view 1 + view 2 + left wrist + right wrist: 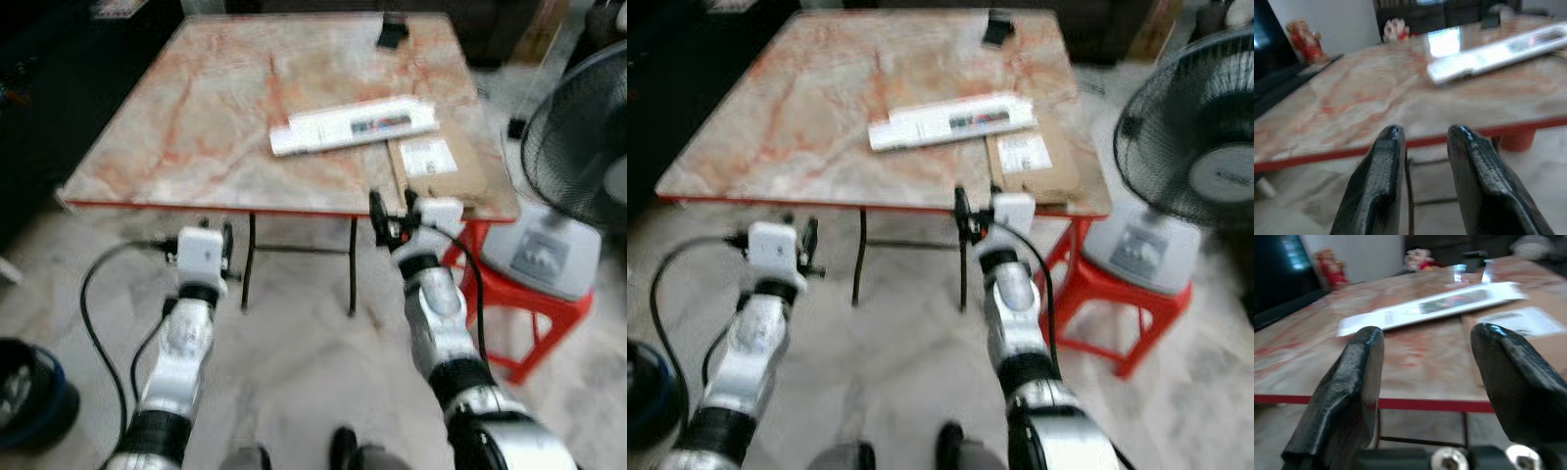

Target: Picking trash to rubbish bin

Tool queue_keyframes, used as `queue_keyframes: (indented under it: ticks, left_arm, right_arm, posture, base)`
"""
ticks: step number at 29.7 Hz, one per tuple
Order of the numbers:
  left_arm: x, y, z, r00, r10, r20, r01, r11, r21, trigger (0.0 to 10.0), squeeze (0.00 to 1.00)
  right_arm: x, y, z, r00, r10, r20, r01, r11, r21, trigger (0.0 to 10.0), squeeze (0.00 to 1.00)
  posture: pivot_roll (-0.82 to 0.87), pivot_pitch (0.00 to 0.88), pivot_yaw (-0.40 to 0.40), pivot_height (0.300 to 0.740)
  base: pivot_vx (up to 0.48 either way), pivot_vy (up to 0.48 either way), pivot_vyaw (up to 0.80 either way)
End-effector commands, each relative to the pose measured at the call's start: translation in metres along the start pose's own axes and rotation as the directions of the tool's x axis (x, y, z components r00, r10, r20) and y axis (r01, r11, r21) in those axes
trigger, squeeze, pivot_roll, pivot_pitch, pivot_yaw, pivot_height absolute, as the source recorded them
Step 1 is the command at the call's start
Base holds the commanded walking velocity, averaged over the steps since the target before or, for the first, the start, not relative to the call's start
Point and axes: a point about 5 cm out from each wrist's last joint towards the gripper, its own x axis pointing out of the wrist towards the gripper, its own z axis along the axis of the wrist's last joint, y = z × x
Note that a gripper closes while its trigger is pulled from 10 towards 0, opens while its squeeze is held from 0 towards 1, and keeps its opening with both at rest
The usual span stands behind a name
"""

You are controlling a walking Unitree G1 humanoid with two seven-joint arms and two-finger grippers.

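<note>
**Grippers at the table's near edge**

Right gripper [392,217], jaws wide apart and empty, hovers at the marble table [196,117] edge. Left gripper [1422,147], narrowly parted, holds nothing. White box [353,124] lies at 11 o'clock from the right gripper, beside a cardboard parcel [441,168].

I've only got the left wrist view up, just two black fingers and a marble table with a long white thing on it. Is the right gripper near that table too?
Observer: Yes, the right gripper is at the table's near edge, fingers open, facing the long white package.
Operator: Anything beside that package?
Observer: A flat brown cardboard parcel with a white label lies at the table's right corner.
Operator: Where's the bin?
Observer: A dark round bin stands on the floor to the robot's left.
</note>
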Motion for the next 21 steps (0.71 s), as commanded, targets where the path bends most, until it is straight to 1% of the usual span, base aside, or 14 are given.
queue_keyframes:
  ticks: [1,7,14,18,21]
  left_arm:
    - [-0.0031,0.0105,-0.0045,0.999,0.034,-0.023,-0.034,0.999,0.012,10.0,0.00]
    - [-0.0024,0.0139,-0.0017,0.999,0.048,-0.013,-0.048,0.999,0.011,10.0,0.00]
    - [-0.0038,0.0162,-0.0008,0.998,0.065,-0.013,-0.065,0.998,0.010,10.0,0.00]
    - [-0.0038,0.0169,-0.0006,0.998,0.069,-0.014,-0.069,0.998,0.009,10.0,0.00]
    - [-0.0037,0.0175,-0.0002,0.997,0.073,-0.013,-0.073,0.997,0.009,10.0,0.00]
  right_arm:
    - [0.0035,0.0084,0.0038,1.000,0.023,0.015,-0.023,1.000,0.007,10.0,0.00]
    - [0.0045,0.0093,0.0051,1.000,0.023,0.020,-0.023,1.000,0.013,10.0,0.00]
    - [0.0051,0.0121,0.0069,0.999,0.043,0.023,-0.043,0.999,-0.001,10.0,0.00]
    - [0.0056,0.0141,0.0099,0.998,0.056,0.041,-0.055,0.998,-0.040,10.0,0.00]
    - [0.0054,0.0159,0.0097,0.997,0.066,0.039,-0.064,0.996,-0.062,10.0,0.00]
  posture:
    - [0.11,0.159,-0.003,0.740]
    - [0.11,0.166,-0.006,0.740]
    - [0.11,0.175,-0.010,0.740]
    - [0.11,0.180,-0.010,0.740]
    - [0.11,0.181,-0.011,0.740]
  base:
    - [0.000,0.000,0.00]
    - [0.000,0.000,0.00]
    - [0.000,0.000,0.00]
    - [0.000,0.000,0.00]
    - [0.244,0.000,0.80]
